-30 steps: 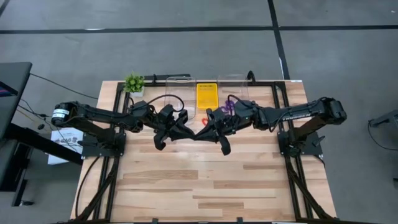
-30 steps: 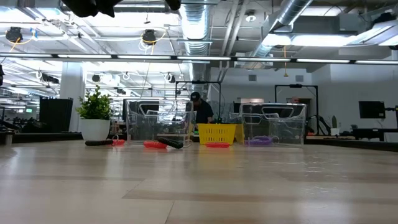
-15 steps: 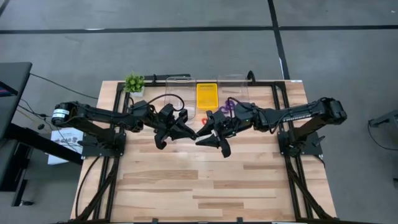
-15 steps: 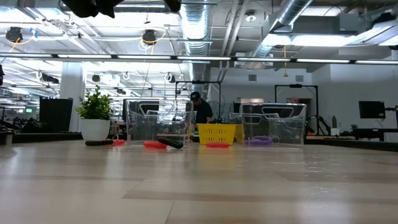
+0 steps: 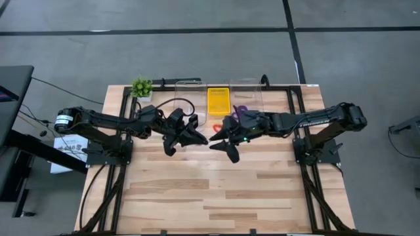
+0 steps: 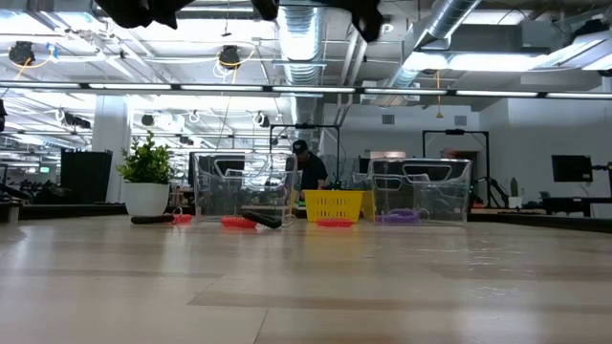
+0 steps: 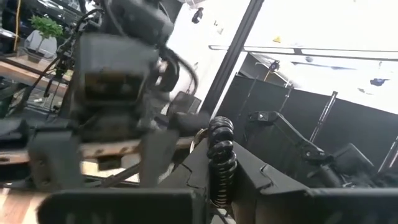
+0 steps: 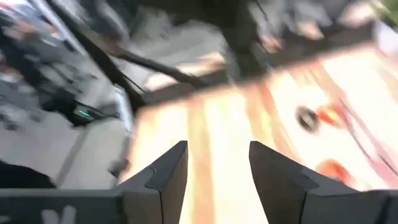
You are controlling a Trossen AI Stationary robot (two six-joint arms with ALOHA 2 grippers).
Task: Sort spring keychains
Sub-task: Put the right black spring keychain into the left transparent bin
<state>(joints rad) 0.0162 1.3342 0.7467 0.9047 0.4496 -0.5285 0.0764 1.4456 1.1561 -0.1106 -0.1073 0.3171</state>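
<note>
my left gripper (image 7: 217, 180) | clamps a black coiled-cord spring keychain (image 7: 220, 158) | my right gripper (image 8: 217, 177) | gapes empty (above light wooden tabletop (image 5: 216, 183))

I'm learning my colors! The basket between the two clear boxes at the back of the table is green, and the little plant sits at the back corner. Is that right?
Almost. The basket is yellow, not green; the high view and the low view both show it. It does sit between the two clear boxes, and the little plant is at the back corner.
</note>
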